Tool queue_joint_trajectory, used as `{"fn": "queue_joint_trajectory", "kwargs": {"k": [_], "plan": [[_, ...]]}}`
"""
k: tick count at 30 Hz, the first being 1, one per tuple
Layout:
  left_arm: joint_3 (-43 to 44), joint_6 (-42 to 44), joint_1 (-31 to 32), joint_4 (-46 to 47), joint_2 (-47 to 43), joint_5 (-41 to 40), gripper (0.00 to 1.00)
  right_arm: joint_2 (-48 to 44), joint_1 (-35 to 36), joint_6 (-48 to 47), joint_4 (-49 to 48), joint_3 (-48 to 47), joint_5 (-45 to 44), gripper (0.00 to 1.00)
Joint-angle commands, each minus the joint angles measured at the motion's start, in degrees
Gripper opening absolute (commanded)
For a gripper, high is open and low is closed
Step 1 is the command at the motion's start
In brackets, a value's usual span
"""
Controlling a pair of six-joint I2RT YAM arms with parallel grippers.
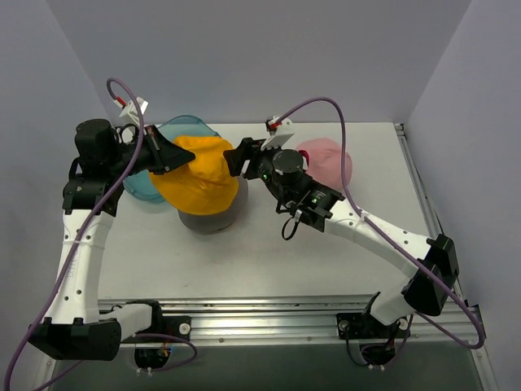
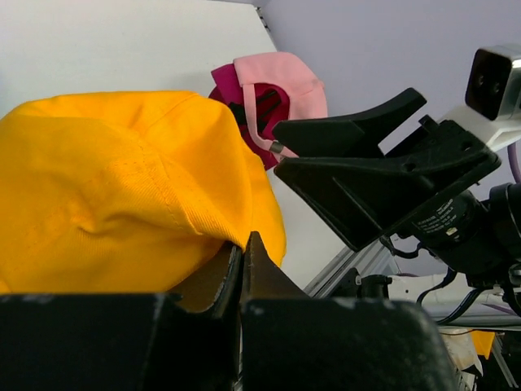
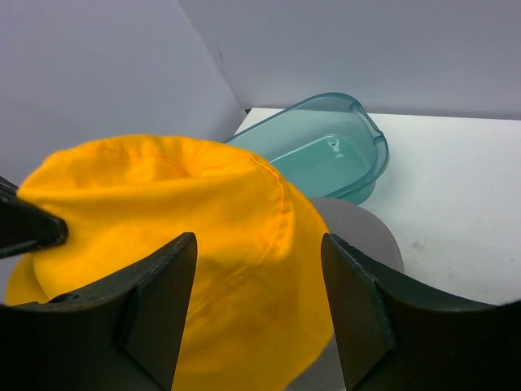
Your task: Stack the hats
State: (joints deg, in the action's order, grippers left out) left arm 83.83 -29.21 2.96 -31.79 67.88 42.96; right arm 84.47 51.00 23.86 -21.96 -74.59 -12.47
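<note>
Your left hand [image 2: 242,248] is clenched on the yellow bucket hat [image 1: 199,175], pinching a fold of fabric at its left edge. Your right hand [image 3: 259,244] is released. Its jaws stand apart, one on each side of the hat's right edge, with nothing pinched. Can't tell whether the pads touch the fabric. The two hands face each other across the hat.

The bucket hat is held up above the grey cap [image 1: 210,218], which sits on the worktop [image 1: 269,261] left of centre. Only the grey rim shows, below and to the right of the yellow.

The teal tub [image 3: 326,147] is just behind and left of the grey cap, partly under your left arm.

The pink cap [image 1: 330,159] lies toward the far right of the worktop, behind your right arm and well apart from the grey cap. In the left wrist view the magenta cap [image 2: 224,81] is touching it, showing from under its left side.
</note>
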Motion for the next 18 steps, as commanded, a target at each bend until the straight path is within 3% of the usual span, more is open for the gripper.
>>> {"fn": "queue_joint_trajectory", "kwargs": {"k": [1, 9, 18], "plan": [[-2.3, 1.9, 0.2, 4.5, -2.3, 1.4, 0.02, 1.0, -0.9, 2.3, -7.6, -0.8, 1.7, 0.57], [-4.3, 3.5, 0.1, 3.0, -4.3, -1.3, 0.02, 3.3, -1.6, 5.0, -8.5, -0.1, 5.8, 0.55], [-9.1, 3.2, 0.1, 2.3, -6.1, -8.0, 0.02, 3.4, -1.1, 5.3, -9.4, 3.9, 4.1, 0.55]]}}
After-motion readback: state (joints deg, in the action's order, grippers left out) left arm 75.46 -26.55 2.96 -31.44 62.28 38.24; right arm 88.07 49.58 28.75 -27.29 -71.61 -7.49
